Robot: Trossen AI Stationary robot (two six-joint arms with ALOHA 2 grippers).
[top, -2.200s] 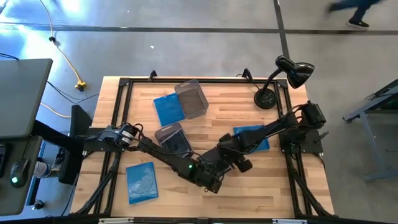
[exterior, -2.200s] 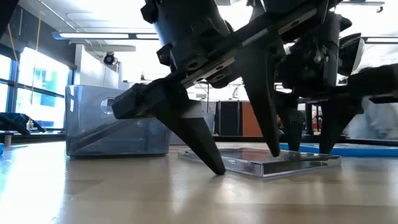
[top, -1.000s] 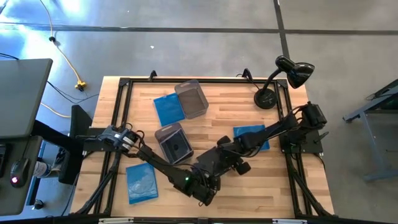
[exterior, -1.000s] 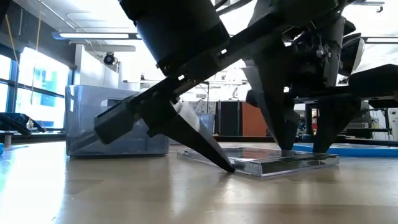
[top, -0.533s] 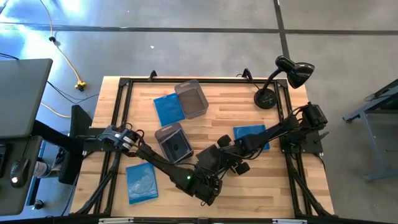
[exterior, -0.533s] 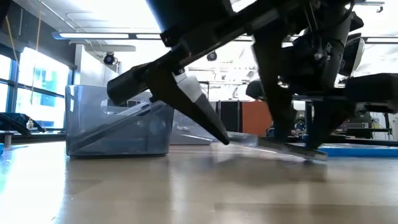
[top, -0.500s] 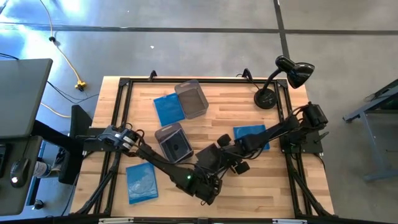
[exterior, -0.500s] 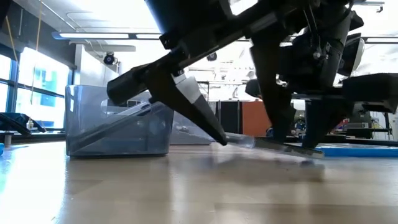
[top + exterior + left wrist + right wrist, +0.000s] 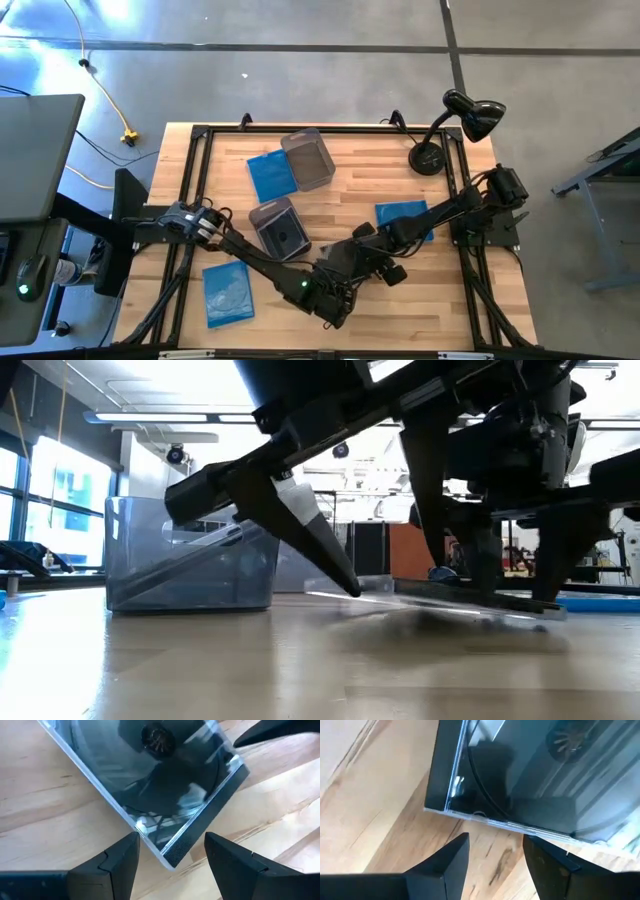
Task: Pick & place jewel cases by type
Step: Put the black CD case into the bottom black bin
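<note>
A clear jewel case with a black tray sits near the table's near edge, between both grippers. The arms hide it in the high view. In the low view it is a thin slab raised off the wood, with its left end slightly higher. My left gripper is open, and one corner of the case lies between its fingers. My right gripper is open at the case's opposite side. Blue cases lie flat on the table. My left gripper has the case's corner between its two spread fingers, which come slanting down from the left. One fingertip meets the raised left end. My right gripper's fingers point down from above at the case's edge. I cannot tell whether they touch it.
Two smoky tubs stand behind the grippers, one near the far edge. The other has a case leaning inside it. A black desk lamp stands at the far right corner. Bare wood lies along the near edge.
The case lay flat on the table a second ago. Its left end then rose at my left fingertip while its right end stayed down. Now the whole case is raised, almost level, and has shifted toward the table's right. My right gripper moved a little right with it.
</note>
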